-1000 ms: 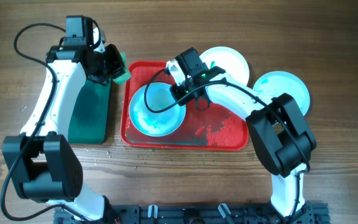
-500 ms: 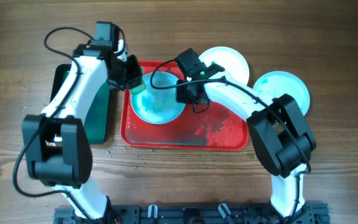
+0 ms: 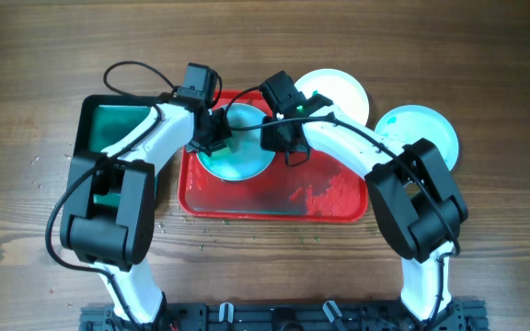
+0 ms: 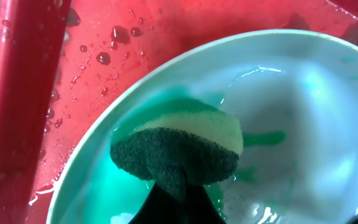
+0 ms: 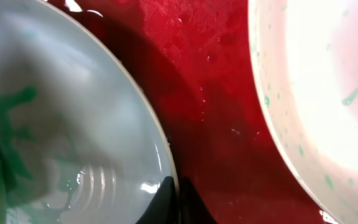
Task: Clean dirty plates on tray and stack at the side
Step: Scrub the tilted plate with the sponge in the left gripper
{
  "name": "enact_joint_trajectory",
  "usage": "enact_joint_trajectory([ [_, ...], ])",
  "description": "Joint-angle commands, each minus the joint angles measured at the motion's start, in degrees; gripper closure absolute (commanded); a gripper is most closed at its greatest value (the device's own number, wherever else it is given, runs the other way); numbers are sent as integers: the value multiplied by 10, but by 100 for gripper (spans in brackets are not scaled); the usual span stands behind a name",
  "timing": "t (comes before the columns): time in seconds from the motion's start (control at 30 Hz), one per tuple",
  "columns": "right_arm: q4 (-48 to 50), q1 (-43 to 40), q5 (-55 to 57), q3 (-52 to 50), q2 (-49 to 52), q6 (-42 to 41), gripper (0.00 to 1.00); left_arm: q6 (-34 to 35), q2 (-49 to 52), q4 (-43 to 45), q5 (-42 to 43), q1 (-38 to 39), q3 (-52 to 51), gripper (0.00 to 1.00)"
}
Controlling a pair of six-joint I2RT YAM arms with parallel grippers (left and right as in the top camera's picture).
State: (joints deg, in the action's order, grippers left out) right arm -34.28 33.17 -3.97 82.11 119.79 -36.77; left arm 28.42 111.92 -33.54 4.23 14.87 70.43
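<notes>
Plate smeared teal lies in the red tray in the overhead view, with a second plate at the tray's far right corner and a third plate on the worktop beside it. At the left wrist, the left claw grasps a green sponge pressed onto the wet plate. At the right wrist, the right claw is clenched on that plate's rim.

Over the red tray, the left gripper and right gripper hid opposite rims of the smeared plate from overhead, while in the wrist views the plate ran past the frame, the sponge masked the left gripper, and the bottom edge cropped the right.
</notes>
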Motion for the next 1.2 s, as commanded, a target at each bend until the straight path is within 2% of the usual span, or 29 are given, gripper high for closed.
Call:
enact_joint_trajectory([
  [0.0,8,-4,25,-8,10,8,96,20,34,-36,-24,21,-45,96],
  [0.13,12,-4,27,-8,10,9,96,-14,34,-91,-22,42,-49,96],
  [0.33,13,-5,27,-9,10,9,96,-145,33,-130,-16,66,-49,96],
  [0.6,13,-5,27,-9,10,23,96,-323,33,-120,-11,72,-49,96],
  [0.8,17,-5,27,-9,10,23,96,-484,33,-163,94,79,-49,96],
  [1.03,17,-5,27,-9,10,23,96,-642,33,-218,122,79,-49,96],
  [1.17,16,-5,27,-9,10,23,96,-657,33,-194,114,78,-49,96],
])
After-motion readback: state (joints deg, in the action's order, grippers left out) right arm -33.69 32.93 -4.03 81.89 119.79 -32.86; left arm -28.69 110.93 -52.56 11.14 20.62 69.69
